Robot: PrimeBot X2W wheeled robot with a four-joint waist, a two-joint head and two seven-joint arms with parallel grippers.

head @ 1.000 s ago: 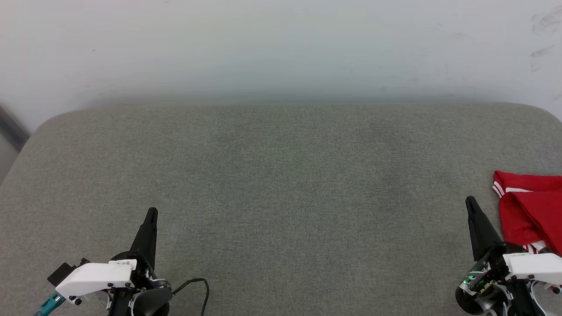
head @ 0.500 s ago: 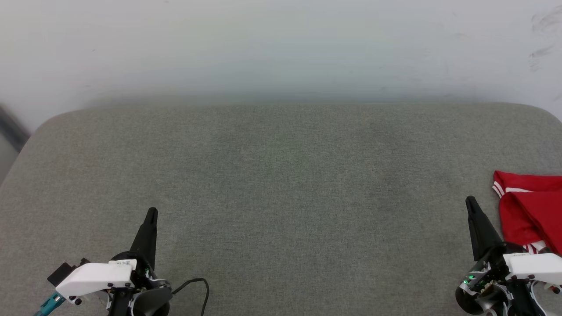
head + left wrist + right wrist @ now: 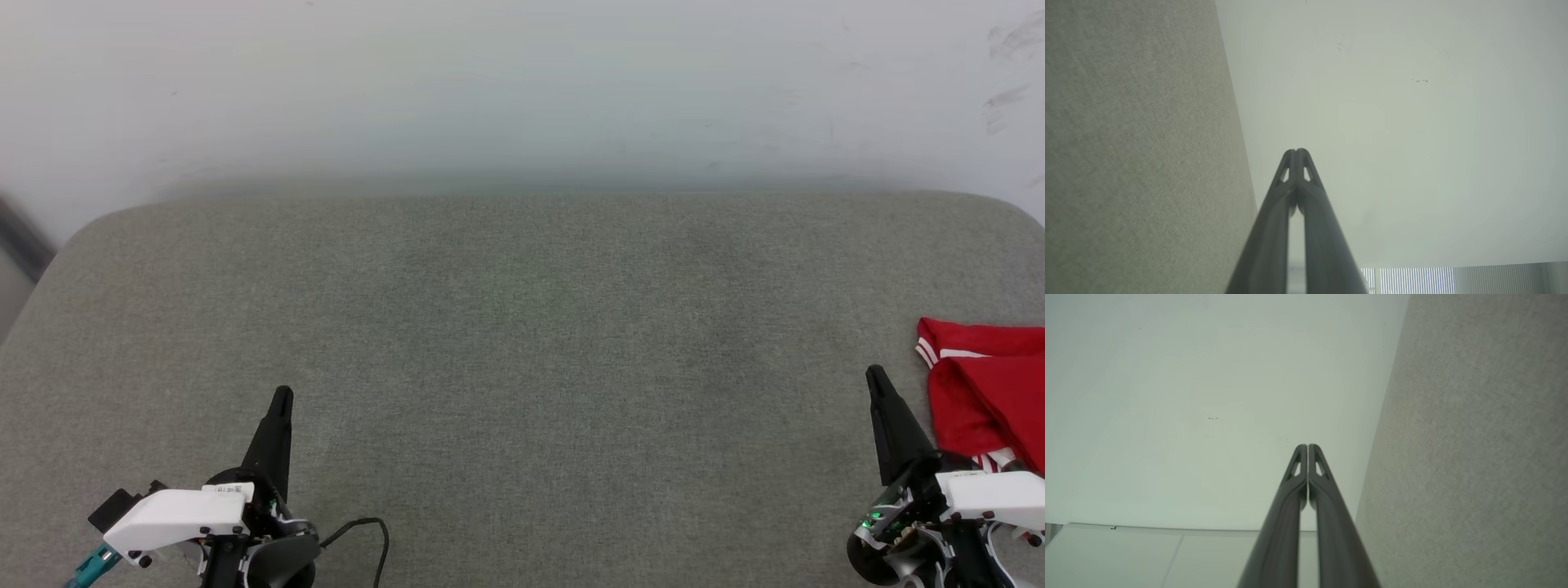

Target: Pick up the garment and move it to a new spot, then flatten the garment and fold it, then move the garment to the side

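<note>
Two long-fingered dark grippers sit low at the near edge, fingers pointing away: the left gripper (image 3: pixel 282 395) and the right gripper (image 3: pixel 874 374), each with its jaws pressed together and nothing between them. Just beside the right one, at the head view's right edge, lies the red garment (image 3: pixel 984 400) with red-white striped trim, partly cut off. Beyond stretches the grey woven-fabric padded surface (image 3: pixel 522 327), then a pale wall (image 3: pixel 522 82).

Head view looks down across the grey cushion (image 3: pixel 522 343) to the wall (image 3: pixel 522 82); both wrist views skim the cushion, facing that wall
</note>
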